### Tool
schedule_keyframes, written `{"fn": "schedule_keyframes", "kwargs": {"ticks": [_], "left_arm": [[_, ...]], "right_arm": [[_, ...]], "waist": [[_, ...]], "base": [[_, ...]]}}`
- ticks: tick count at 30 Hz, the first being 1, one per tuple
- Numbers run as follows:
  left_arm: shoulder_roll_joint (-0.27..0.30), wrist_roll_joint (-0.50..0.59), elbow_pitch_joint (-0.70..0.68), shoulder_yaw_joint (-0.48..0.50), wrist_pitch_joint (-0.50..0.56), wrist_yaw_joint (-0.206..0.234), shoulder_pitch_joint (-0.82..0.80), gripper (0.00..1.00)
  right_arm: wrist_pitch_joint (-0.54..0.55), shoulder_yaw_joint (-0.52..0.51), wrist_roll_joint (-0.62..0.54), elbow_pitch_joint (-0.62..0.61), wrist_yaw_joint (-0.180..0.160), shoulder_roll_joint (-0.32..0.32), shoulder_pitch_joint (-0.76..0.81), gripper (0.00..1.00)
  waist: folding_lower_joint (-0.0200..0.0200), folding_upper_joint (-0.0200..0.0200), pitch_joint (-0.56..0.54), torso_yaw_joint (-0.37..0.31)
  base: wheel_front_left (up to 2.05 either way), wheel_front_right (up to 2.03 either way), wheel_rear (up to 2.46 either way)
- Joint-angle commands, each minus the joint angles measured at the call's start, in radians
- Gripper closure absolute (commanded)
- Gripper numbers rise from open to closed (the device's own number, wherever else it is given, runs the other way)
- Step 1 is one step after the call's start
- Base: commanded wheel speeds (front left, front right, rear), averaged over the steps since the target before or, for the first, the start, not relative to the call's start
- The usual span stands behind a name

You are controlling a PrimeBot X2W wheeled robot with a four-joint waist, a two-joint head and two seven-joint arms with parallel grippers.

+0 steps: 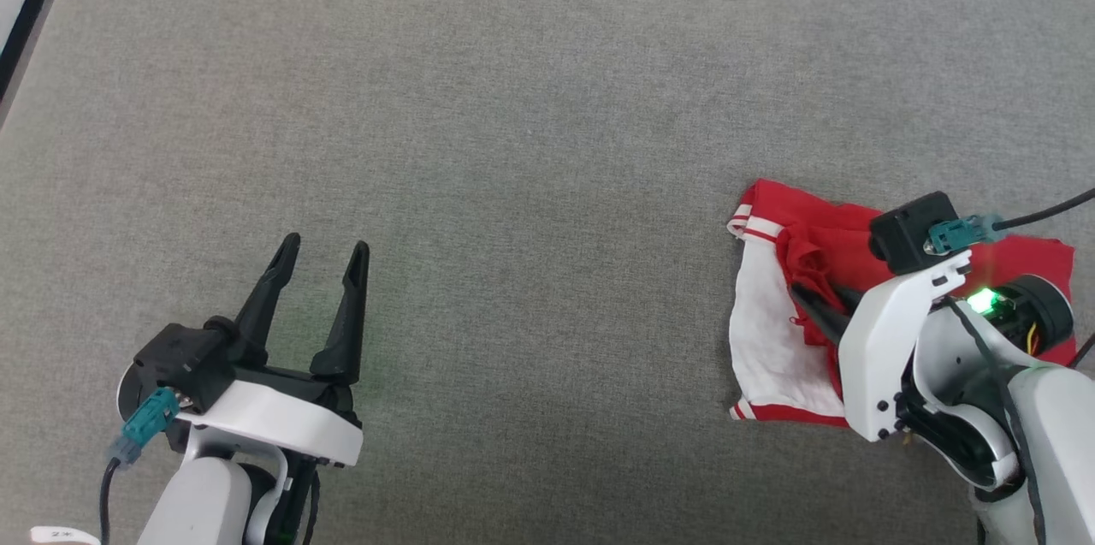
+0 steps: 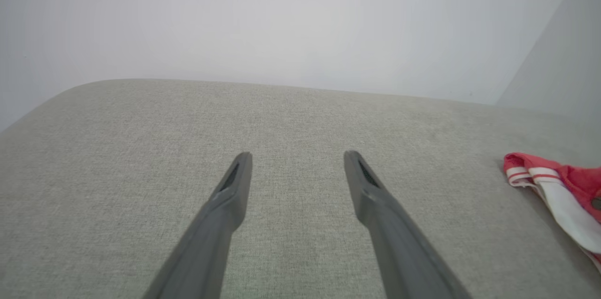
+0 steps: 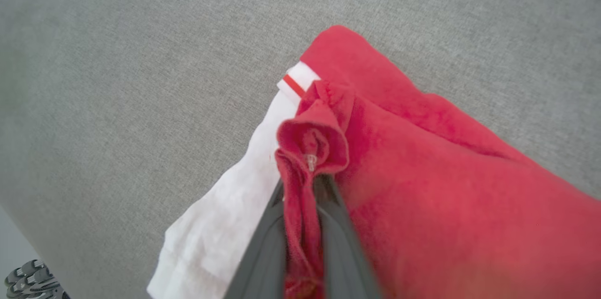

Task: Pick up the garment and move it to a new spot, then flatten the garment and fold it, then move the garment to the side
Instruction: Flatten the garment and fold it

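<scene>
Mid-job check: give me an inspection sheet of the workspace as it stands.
Surface: grey fabric surface, flat.
Job's things: garment, red and white, bunched on the robot's right side.
Clutter: nothing seen.
Grippers: left gripper open over bare fabric, apart from the garment; right gripper shut on a red fold of it.
Cables: left wrist cable and right wrist cable, black with teal plugs.
Surroundings: pale wall behind the surface.

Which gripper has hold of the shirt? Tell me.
The right gripper: it is shut on a red fold of the shirt. The left gripper is open, apart from the shirt.
</scene>
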Motion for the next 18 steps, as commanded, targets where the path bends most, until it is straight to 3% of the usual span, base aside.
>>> {"fn": "schedule_keyframes", "kwargs": {"ticks": [1,2,3,12,18], "left_arm": [[-0.001,-0.002,0.002,0.004,-0.005,0.003,-0.004,0.0],[-0.002,-0.004,0.005,0.005,-0.005,0.003,-0.001,0.0],[-0.002,-0.003,0.007,0.008,-0.005,0.003,0.003,0.0],[0.005,-0.017,0.038,0.015,-0.005,0.003,0.027,0.0],[0.02,-0.018,0.07,0.014,-0.005,0.003,0.037,0.0]], "right_arm": [[-0.014,0.006,0.008,0.013,-0.001,0.001,-0.006,0.64],[-0.028,0.006,0.008,0.022,-0.001,0.0,-0.006,0.21],[-0.045,-0.001,0.011,0.03,-0.001,0.005,-0.007,0.0],[-0.164,-0.099,0.05,0.016,-0.001,0.006,0.024,0.0],[-0.355,-0.178,-0.014,0.083,-0.001,-0.025,0.057,0.0]], "waist": [[0.0,0.0,-0.002,-0.001],[0.0,0.0,-0.005,-0.003],[0.0,0.0,-0.008,-0.005],[0.0,0.0,-0.05,-0.045],[0.0,0.0,-0.079,-0.079]], "base": [[0.0,0.0,0.0],[0.0,0.0,0.0],[0.0,0.0,0.0],[0.0,0.0,0.0],[0.0,0.0,0.0]]}}
